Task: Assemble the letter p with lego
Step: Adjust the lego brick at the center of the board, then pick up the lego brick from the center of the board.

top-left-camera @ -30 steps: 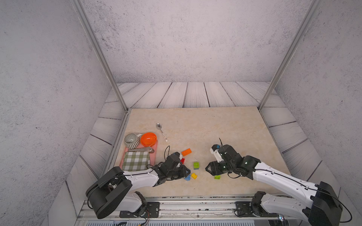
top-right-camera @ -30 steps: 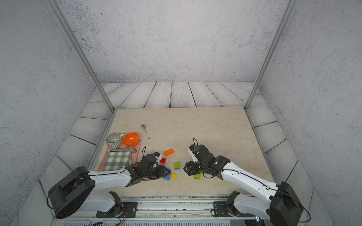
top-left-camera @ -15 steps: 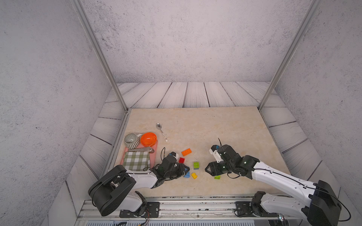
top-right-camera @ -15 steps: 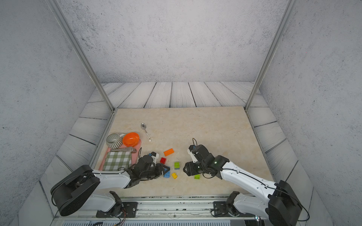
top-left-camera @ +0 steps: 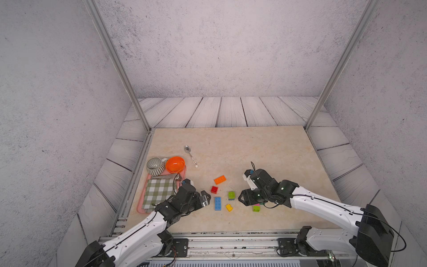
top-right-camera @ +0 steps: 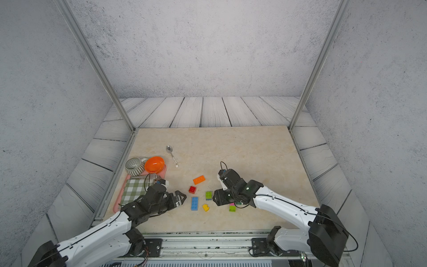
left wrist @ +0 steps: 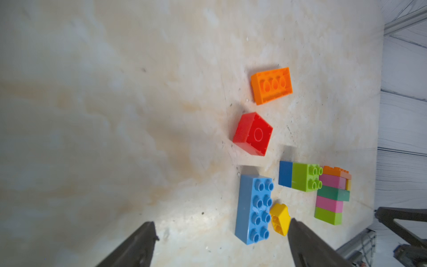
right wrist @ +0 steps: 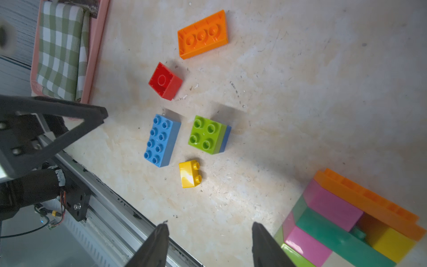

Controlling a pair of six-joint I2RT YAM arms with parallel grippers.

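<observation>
The lego lies loose near the table's front in both top views: an orange brick (top-left-camera: 219, 179), a red one (top-left-camera: 214, 189), a lime one on blue (top-left-camera: 231, 195), a long blue brick (top-left-camera: 217, 203) and a small yellow one (top-left-camera: 229, 207). My left gripper (top-left-camera: 206, 200) stands open just left of the blue brick (left wrist: 253, 208), whose near end lies between the fingers, untouched. My right gripper (top-left-camera: 241, 198) is open and holds nothing. A built stack (right wrist: 335, 222) of pink, green, orange, yellow and lime bricks rests beside one of its fingers, mostly hidden under that arm in both top views.
A pink tray (top-left-camera: 139, 203) at the left front holds a checked cloth (top-left-camera: 158, 191), an orange bowl (top-left-camera: 175, 164) and a striped bowl (top-left-camera: 154, 166). A spoon (top-left-camera: 190, 155) lies behind the bricks. The metal rail (top-left-camera: 231, 238) runs along the front edge.
My left gripper has opened wide and let go of the blue brick, which now lies flat on the table. The right arm has moved slightly to the left.
</observation>
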